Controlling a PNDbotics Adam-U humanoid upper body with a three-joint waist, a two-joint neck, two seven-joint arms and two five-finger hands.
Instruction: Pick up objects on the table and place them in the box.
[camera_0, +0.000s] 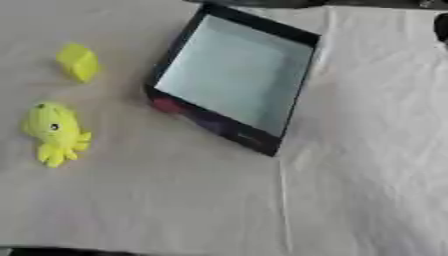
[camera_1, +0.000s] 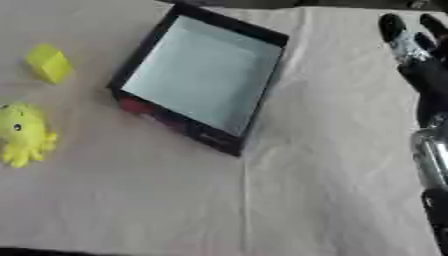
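Open cloth (camera_0: 175, 200) surrounds the yellow block (camera_0: 78, 61) and yellow toy (camera_0: 54, 132); the box (camera_0: 214, 122) stands beside them.

I seem to be working at a staged test table rather than in a home: a plain cream cloth (camera_0: 350, 165) covers the whole surface, creased and seamed. Only a black box (camera_0: 229, 128) and two yellow toys sit there.

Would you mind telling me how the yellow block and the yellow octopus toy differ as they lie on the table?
The yellow block is a plain, flat-faced shape, while the octopus toy is rounded, with a dark eye and stubby legs. The block looks smaller than the toy. The block lies farther from the robot, the toy nearer. Both are bright yellow, lie left of the box, outside it, and are untouched.
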